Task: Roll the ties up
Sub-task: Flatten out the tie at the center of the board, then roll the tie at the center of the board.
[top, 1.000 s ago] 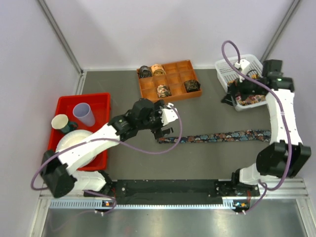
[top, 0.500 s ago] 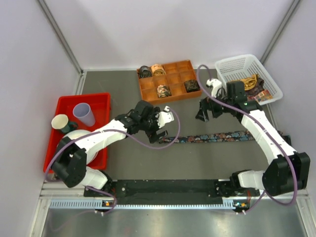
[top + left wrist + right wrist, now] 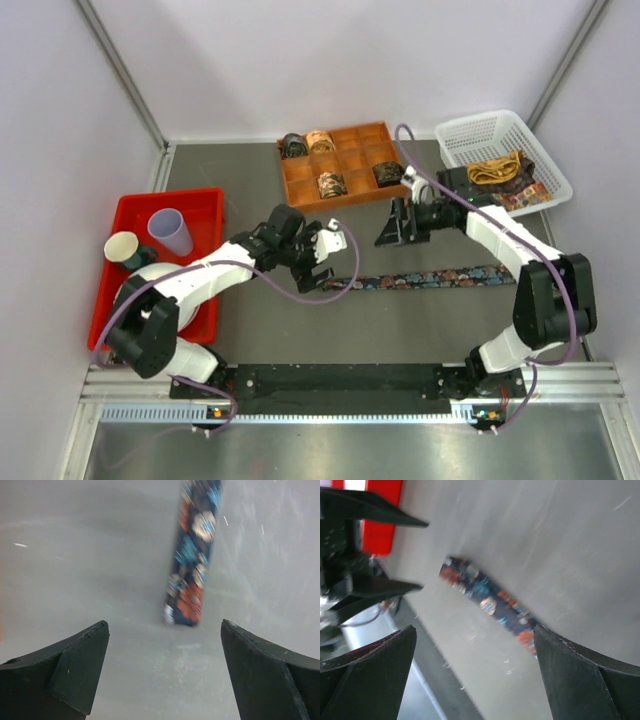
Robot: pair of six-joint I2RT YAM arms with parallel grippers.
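Note:
A long dark floral tie (image 3: 430,278) lies flat across the table, running left to right. My left gripper (image 3: 330,255) hovers just above its left end, open and empty. In the left wrist view (image 3: 164,625) the tie's narrow end (image 3: 192,555) lies a little beyond the fingertips. My right gripper (image 3: 388,225) is open and empty above the table, behind the tie's left half. The right wrist view (image 3: 475,628) shows the tie (image 3: 485,597) beyond its fingers and the left gripper's fingers (image 3: 375,587) at far left. Several rolled ties (image 3: 332,184) sit in the orange tray (image 3: 355,140).
A white basket (image 3: 462,135) at the back right holds loose ties (image 3: 505,175). A red bin (image 3: 200,200) at the left holds two cups (image 3: 170,230) and a white plate (image 3: 140,290). The black rail (image 3: 340,380) runs along the near edge.
The right arm has swung from the white basket leftwards to the middle of the table. The left gripper has drawn back slightly toward the tie's left end. Both stay open.

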